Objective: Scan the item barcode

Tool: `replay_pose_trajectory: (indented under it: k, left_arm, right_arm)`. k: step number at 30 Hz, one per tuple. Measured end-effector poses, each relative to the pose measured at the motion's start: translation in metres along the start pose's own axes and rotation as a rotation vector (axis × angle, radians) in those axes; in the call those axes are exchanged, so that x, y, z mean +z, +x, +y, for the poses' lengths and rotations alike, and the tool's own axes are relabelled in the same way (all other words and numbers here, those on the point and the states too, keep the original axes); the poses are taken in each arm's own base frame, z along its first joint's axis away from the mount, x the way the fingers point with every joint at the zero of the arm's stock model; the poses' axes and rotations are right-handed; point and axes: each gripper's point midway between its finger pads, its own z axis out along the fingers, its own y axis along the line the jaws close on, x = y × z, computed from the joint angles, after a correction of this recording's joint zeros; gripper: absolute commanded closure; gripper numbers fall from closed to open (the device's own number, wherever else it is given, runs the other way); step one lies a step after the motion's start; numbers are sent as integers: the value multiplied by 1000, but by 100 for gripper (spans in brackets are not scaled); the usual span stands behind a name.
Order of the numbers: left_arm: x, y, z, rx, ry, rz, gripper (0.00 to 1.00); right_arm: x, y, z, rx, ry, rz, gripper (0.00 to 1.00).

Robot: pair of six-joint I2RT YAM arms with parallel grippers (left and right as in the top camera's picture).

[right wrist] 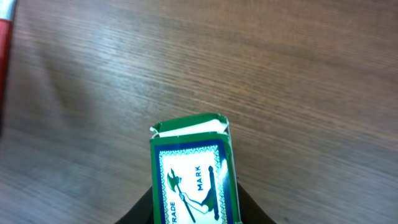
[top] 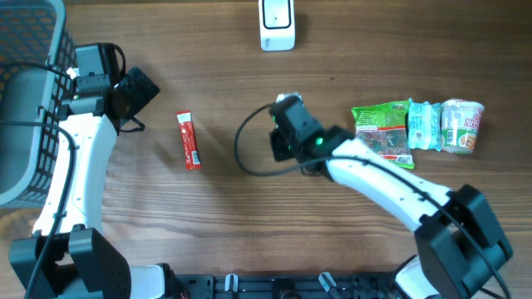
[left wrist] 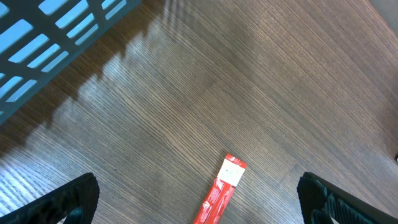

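The wooden table (top: 224, 224) gives flat, open wood ahead of the right gripper (right wrist: 196, 214). The white scanner (top: 277, 23) lies well beyond the jaw tips, roughly in line with them, with nothing between. This gripper is much nearer the scanner than the left gripper (top: 141, 95), which hangs wide open and empty, far off to the left of the right jaws. The right jaws are closed on the green box (right wrist: 193, 174), held between the 2 fingers. The box sticks out forward, its long axis running along the fingers toward the scanner, trade-mark face up. No barcode shows there, so the box probably needs turning. It is lifted off the wood. The red sachet (top: 189, 139) lies left of the jaws, clear of that line.
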Motion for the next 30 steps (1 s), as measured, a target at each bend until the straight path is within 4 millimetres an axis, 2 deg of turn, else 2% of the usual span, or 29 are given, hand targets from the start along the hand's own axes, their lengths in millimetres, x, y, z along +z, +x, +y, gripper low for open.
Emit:
replay_pose_trajectory:
  k: [3, 5, 9, 11, 15, 19, 22, 24, 26, 30]
  left_arm:
    - [0, 0, 0, 0, 0, 0, 0]
    - [0, 0, 0, 0, 0, 0, 0]
    - [0, 0, 0, 0, 0, 0, 0]
    - [0, 0, 0, 0, 0, 0, 0]
    - [0, 0, 0, 0, 0, 0, 0]
    - [0, 0, 0, 0, 0, 0, 0]
    - [0, 0, 0, 0, 0, 0, 0]
    - [0, 0, 0, 0, 0, 0, 0]
    - [0, 0, 0, 0, 0, 0, 0]
    - [0, 0, 0, 0, 0, 0, 0]
  right_arm:
    - [-18, -10, 0, 1, -21, 48, 71]
    - [-30, -13, 0, 7, -45, 86, 67]
    - [-40, -1, -2, 34, -94, 187, 71]
    - [-37, 12, -4, 45, -106, 254, 72]
    - [-15, 31, 0, 57, -133, 363, 59]
    - [0, 17, 14, 48, -198, 325, 41]
    - [12, 21, 11, 53, -182, 342, 37]
    - [11, 23, 6, 62, -169, 362, 36]
    - [4, 12, 2, 75, -164, 354, 35]
    - [-20, -29, 1, 71, -176, 273, 34]
